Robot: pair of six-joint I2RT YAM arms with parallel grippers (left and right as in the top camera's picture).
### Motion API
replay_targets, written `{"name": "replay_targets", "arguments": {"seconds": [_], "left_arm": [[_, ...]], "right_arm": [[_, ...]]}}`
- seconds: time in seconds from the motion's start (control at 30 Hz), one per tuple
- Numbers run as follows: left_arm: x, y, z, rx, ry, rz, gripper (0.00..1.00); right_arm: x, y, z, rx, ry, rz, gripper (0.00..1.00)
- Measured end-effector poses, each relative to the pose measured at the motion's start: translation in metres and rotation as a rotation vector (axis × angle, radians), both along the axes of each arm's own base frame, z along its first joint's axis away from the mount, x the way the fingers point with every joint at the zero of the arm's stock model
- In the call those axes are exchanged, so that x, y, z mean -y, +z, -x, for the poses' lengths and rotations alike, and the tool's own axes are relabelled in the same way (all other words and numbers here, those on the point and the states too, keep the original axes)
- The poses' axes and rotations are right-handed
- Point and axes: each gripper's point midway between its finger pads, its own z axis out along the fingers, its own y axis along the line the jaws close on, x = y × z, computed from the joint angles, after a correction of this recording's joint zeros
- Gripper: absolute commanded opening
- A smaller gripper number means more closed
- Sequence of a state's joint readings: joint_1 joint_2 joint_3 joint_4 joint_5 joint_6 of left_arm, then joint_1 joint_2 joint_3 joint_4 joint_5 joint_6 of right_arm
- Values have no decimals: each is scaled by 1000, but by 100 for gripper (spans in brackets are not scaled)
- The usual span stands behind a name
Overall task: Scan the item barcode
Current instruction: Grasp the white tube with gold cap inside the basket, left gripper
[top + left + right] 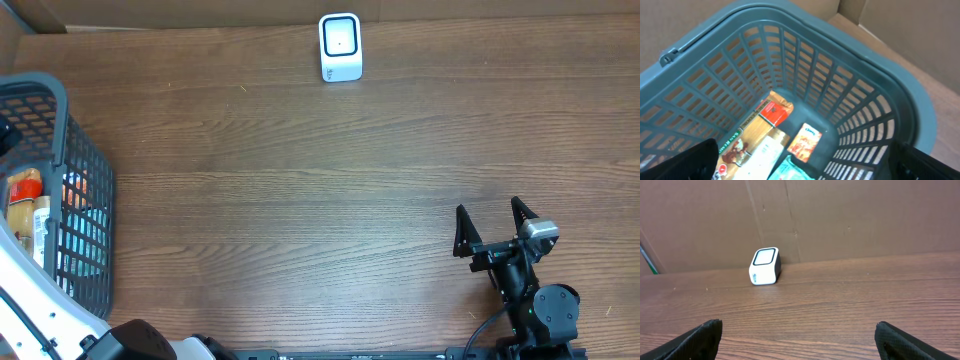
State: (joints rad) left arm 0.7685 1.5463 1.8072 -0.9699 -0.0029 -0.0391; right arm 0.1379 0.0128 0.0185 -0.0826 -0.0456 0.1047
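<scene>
Twice find fingers spread wide, clamped on nothing: left gripper hanging above the basket at the worktop's left edge, right gripper near its front-right corner. Locate items, packed touching, on the basket floor. Judge likely: snagging the mesh wall, lifting two packets together, or presenting a hidden barcode to the scanner by the far edge.

Basket cropped left; orange packet print illegible
</scene>
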Motion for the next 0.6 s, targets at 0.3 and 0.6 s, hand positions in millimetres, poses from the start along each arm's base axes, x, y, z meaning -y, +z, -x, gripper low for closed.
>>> {"name": "replay_targets", "arguments": {"seconds": [0.3, 0.6], "left_arm": [[-18, -82, 12, -243, -35, 155, 77], [-20, -128, 22, -400, -57, 227, 70]], "right_arm": [[0, 0, 0, 0, 0, 0, 100], [0, 0, 0, 0, 0, 0, 100]]}}
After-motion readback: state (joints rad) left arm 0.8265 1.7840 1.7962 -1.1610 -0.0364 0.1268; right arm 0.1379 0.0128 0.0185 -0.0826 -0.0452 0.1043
